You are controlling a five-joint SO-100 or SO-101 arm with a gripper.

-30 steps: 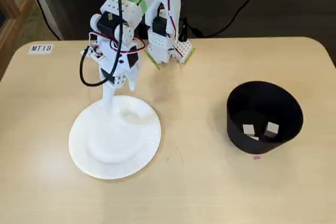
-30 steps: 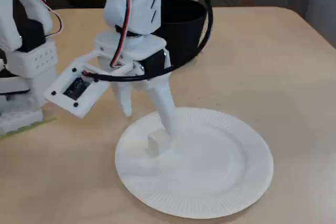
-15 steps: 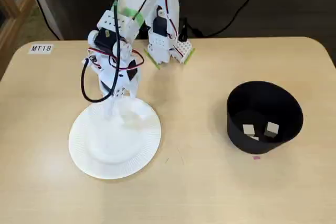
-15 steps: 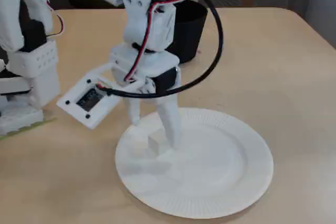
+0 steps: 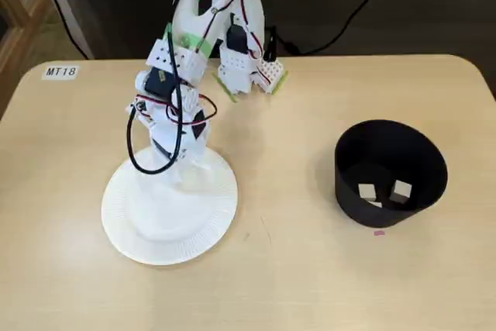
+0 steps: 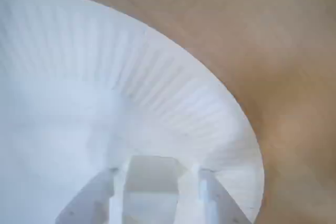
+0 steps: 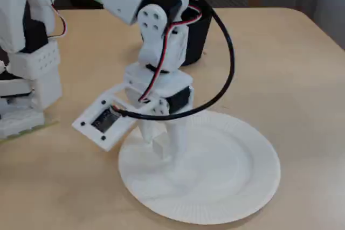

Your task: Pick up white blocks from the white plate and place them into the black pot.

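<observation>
The white plate (image 5: 155,230) lies on the left of the table in a fixed view. My gripper (image 5: 190,176) is down on its far rim. In the wrist view the gripper (image 6: 155,174) has a white block (image 6: 152,182) between its two fingers, low over the ridged rim of the plate (image 6: 157,93). In the other fixed view the gripper (image 7: 164,146) is around the block (image 7: 160,147) at the plate's (image 7: 226,176) surface. The black pot (image 5: 349,184) stands to the right with three white blocks (image 5: 366,191) (image 5: 401,190) inside. The pot (image 7: 197,36) also shows partly behind the arm.
The arm's base (image 5: 248,75) stands at the table's back edge with green tape and cables. A label reading MT18 (image 5: 60,72) is at the back left corner. A small pink mark (image 5: 379,232) lies in front of the pot.
</observation>
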